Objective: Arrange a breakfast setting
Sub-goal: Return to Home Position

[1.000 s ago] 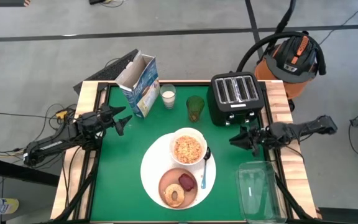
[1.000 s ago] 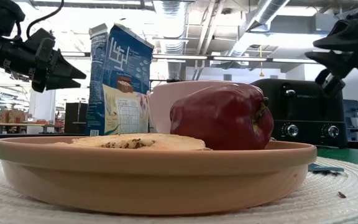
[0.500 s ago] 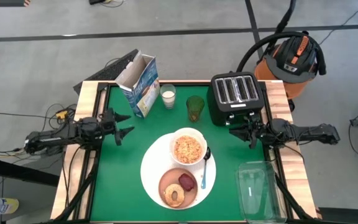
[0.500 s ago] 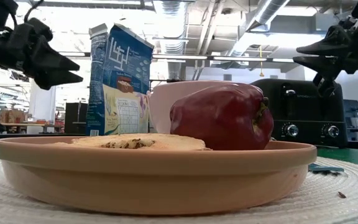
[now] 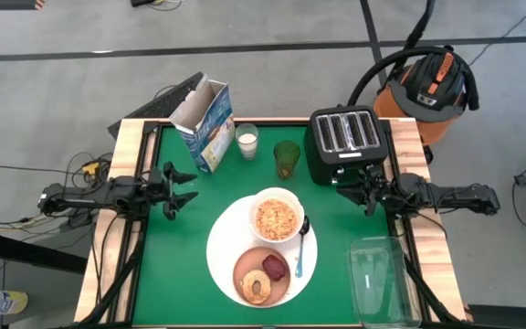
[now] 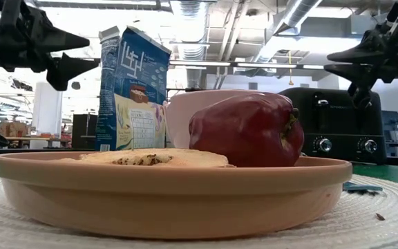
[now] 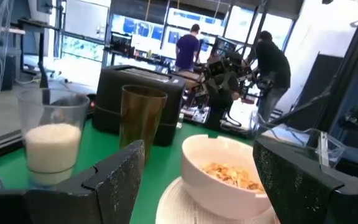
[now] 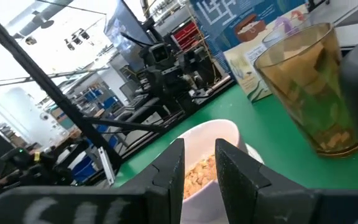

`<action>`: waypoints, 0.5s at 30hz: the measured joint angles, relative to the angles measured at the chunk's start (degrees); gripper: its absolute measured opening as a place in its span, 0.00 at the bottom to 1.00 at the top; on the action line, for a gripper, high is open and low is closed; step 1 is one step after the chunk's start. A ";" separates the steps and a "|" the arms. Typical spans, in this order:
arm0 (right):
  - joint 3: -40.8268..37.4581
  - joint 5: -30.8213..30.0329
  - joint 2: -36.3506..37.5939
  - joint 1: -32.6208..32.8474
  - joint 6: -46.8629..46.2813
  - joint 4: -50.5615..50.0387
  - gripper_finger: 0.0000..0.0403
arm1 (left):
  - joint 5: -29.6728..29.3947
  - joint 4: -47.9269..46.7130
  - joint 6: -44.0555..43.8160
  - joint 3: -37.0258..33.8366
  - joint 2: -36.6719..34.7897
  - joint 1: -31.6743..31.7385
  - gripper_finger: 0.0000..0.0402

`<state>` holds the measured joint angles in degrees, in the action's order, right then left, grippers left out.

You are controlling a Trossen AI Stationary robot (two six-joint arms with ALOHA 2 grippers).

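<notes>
High view has the left pincer point(image 5: 190, 185) spread wide and empty at the counter point(image 5: 172, 265)'s left edge, the bowl point(image 5: 257, 206) and spoon point(image 5: 300, 247) on the white placemat point(image 5: 222, 245) mid-counter, and the right pincer point(image 5: 343, 188) barely parted, empty, beside the toaster point(image 5: 345, 142).

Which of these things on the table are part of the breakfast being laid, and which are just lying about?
Breakfast setting: large white placemat, white bowl of cereal, pink plate, bagel, red apple, blue spoon, cereal box, glass of milk.

Just standing about: black toaster, clear tray, green glass.
</notes>
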<state>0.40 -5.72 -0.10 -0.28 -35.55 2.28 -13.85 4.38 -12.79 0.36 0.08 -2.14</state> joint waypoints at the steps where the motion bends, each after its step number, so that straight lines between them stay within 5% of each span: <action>1: 0.00 0.00 0.02 0.19 0.00 0.00 0.28 | 0.02 -0.39 -0.03 0.02 0.00 0.01 0.72; 15: 0.00 -0.02 0.00 4.80 0.00 -0.05 0.28 | 0.00 -0.50 -0.29 0.01 0.17 0.14 0.72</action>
<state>0.40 -5.74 -0.10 4.51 -35.55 2.24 -13.84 3.88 -13.08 0.37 0.25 -2.00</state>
